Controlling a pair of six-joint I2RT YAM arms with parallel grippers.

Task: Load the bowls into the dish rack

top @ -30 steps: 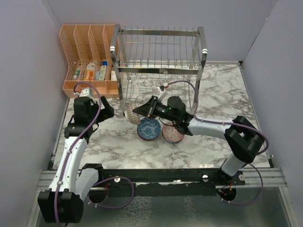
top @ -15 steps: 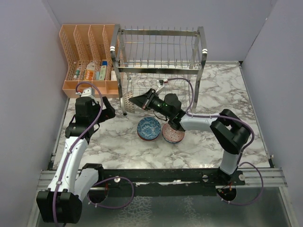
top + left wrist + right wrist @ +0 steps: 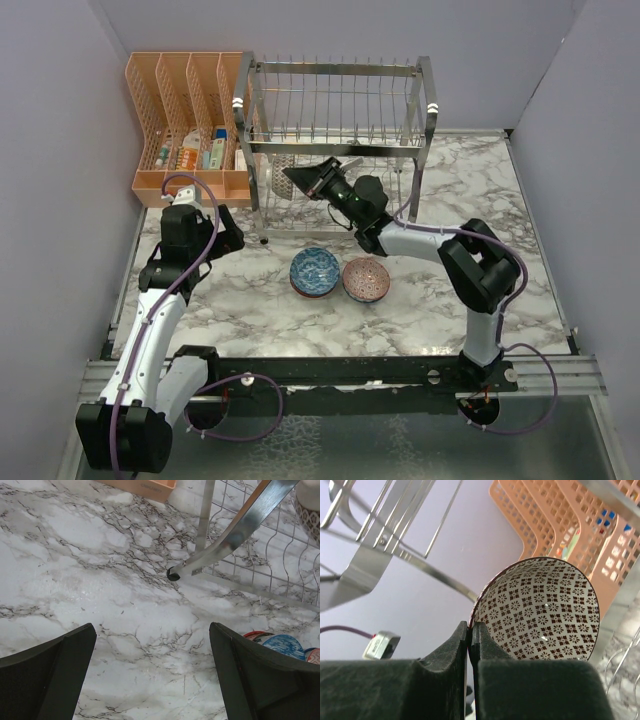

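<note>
At the dish rack (image 3: 340, 70), right hand (image 3: 469, 630) clamped on bowl (image 3: 540, 610), left hand (image 3: 151, 630) spread.

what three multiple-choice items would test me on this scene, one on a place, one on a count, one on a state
1. Where do the blue bowl and the pink bowl sit?
A. on the table in front of the dish rack
B. on the rack's top tier
C. in the organiser

2. How many slots does the orange organiser have?
A. two
B. four
C. six

3. How is the right gripper?
A. open, empty
B. shut on nothing
C. shut on a patterned bowl

Key: 1 A, both lie on the marble near the rack's front. 2 B, the top view shows four compartments. 3 C, the wrist view shows the fingers pinching the rim.
</note>
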